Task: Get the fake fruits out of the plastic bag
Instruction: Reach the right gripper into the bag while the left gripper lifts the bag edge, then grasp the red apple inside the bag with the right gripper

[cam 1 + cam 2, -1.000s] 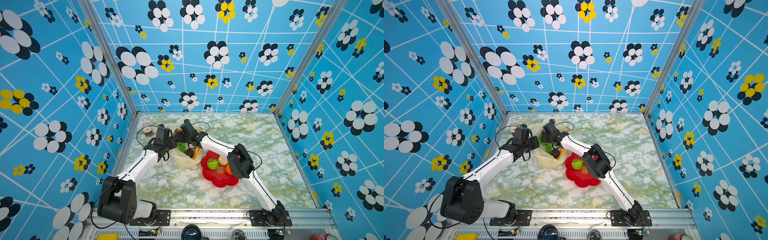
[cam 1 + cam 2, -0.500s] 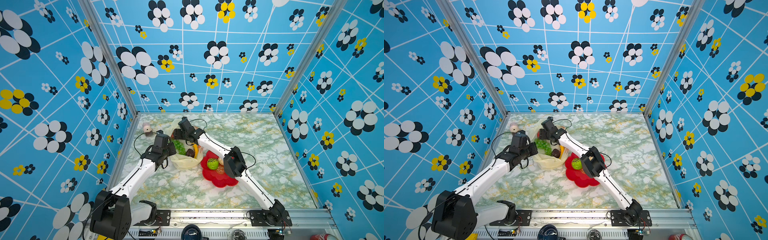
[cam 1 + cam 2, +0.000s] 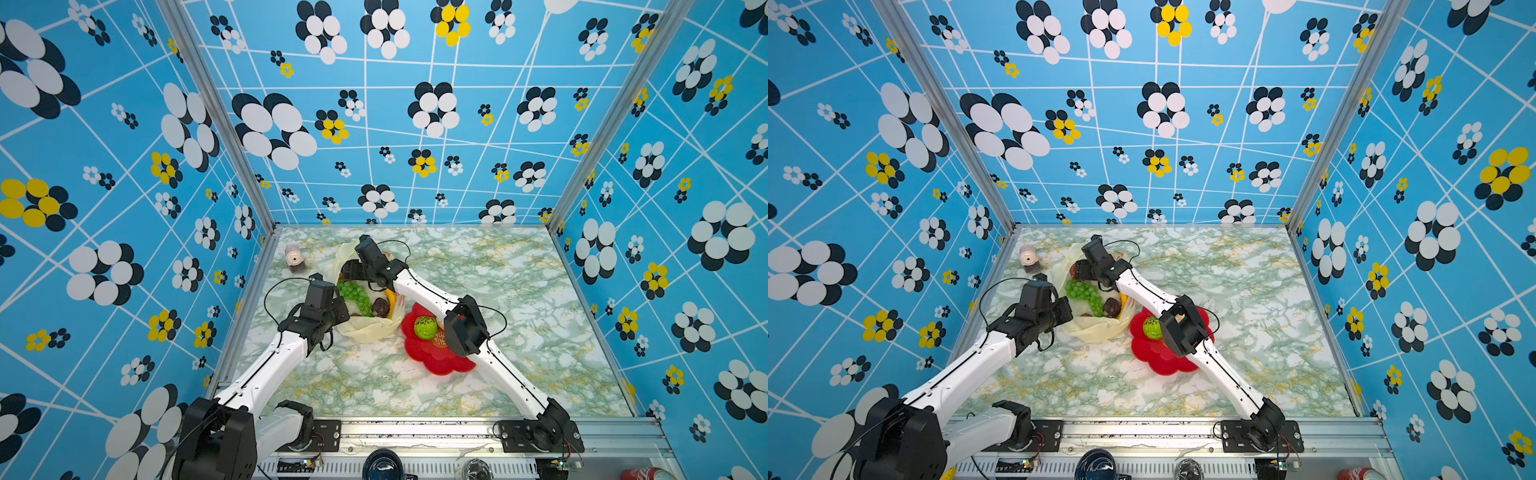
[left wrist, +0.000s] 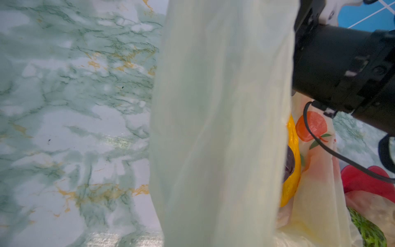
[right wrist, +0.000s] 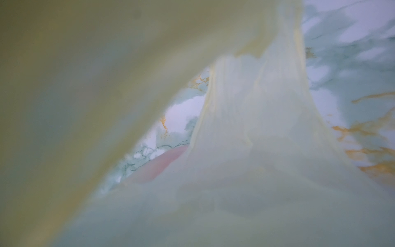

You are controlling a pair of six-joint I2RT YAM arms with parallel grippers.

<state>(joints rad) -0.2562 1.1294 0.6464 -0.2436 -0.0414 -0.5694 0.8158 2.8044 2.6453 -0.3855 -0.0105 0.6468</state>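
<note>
1. Cup (image 3: 294, 258): small and pinkish, standing by the left wall, well apart from the work.

2. Left gripper (image 3: 337, 309): fingers clenched, seemingly pinching the bag's near-left rim, probably to hold the mouth open. In both top views the fingertips are hiding under the wrist. In the left wrist view, film is filling the middle of the frame.

3. Bag (image 3: 368, 332): lying on the table (image 3: 511, 286) between the arms, mouth gaping upward. The grapes (image 3: 355, 293), a brown piece (image 3: 380, 306) and the banana (image 3: 390, 296) are lying inside, not yet taken out. Anything deeper is hiding under them.

4. Right gripper (image 3: 348, 270): reaching across the middle to the bag's far rim, fingers spread wide. Whether anything is sitting between them cannot be told. A reddish bit beside it is too small to name. Bag film is smothering the right wrist camera.

5. Plate (image 3: 432, 363): red and flower-shaped, lying just right of the bag as the drop-off, judging by the netted ball (image 3: 424, 327) resting on it. The right arm's elbow is covering part of it, so any other fruit there is going unseen.
</note>
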